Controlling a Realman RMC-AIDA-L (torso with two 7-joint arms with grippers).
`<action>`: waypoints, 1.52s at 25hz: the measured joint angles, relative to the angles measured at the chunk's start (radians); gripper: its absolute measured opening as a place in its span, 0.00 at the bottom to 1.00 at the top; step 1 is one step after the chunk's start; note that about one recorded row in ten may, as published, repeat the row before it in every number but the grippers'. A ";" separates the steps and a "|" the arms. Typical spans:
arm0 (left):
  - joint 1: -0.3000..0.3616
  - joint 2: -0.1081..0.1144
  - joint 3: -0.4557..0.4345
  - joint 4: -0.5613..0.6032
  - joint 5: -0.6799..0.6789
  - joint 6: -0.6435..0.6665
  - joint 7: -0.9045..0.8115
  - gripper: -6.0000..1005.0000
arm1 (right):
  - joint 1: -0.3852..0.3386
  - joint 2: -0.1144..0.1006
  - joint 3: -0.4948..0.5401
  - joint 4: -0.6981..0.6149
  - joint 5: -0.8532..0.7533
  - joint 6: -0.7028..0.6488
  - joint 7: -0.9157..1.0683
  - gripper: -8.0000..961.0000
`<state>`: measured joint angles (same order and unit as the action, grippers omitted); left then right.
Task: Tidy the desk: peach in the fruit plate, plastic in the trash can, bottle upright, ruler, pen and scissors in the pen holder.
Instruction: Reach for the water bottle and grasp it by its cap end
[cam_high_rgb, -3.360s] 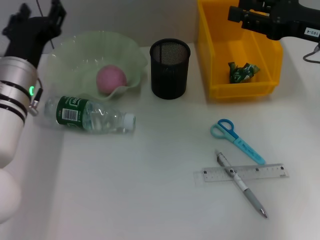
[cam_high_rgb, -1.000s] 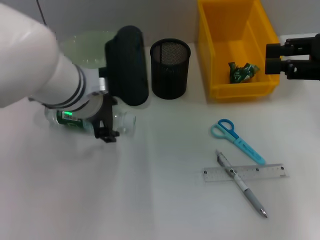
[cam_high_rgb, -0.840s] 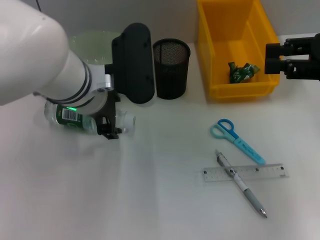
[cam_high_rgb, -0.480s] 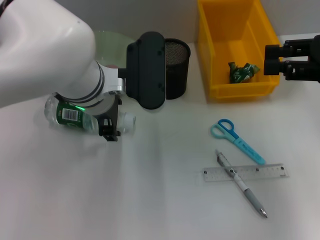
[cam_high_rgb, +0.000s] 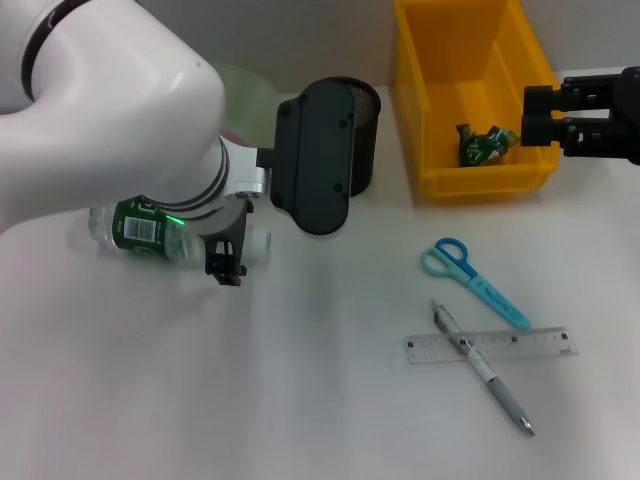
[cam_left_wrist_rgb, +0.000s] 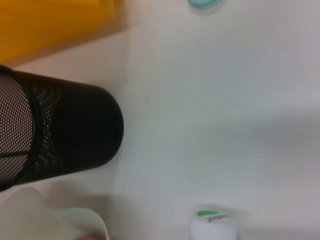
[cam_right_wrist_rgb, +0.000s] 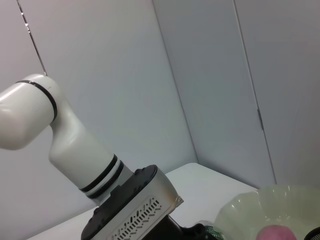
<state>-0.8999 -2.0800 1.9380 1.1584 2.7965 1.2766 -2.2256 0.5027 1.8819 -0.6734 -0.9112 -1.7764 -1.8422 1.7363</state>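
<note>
While my left tool (cam_high_rgb: 226, 262) hangs over the lying water bottle (cam_high_rgb: 150, 232), I cannot tell its opening; my right tool (cam_high_rgb: 535, 116) likewise.

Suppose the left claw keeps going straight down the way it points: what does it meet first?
Most likely the lying bottle, near its cap end: the left claw hangs right at it, though its height above it is unclear.

White left arm (cam_right_wrist_rgb: 75, 150) with black wrist housing at 7 o'clock; pale green fruit plate (cam_right_wrist_rgb: 270, 210) holding pink peach (cam_right_wrist_rgb: 280, 233) at 4 o'clock.
</note>
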 joint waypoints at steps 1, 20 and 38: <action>-0.001 0.000 0.004 0.000 -0.001 -0.003 0.000 0.75 | 0.001 0.000 0.000 0.000 0.000 0.000 0.000 0.54; 0.018 0.000 0.057 -0.054 -0.012 -0.147 -0.022 0.75 | 0.022 0.010 -0.012 0.006 0.000 0.026 -0.003 0.54; 0.066 0.000 0.067 -0.077 -0.014 -0.229 -0.012 0.71 | 0.027 0.018 -0.013 0.006 0.000 0.035 0.004 0.54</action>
<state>-0.8336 -2.0800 2.0049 1.0814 2.7830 1.0480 -2.2376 0.5300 1.8996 -0.6867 -0.9050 -1.7763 -1.8068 1.7401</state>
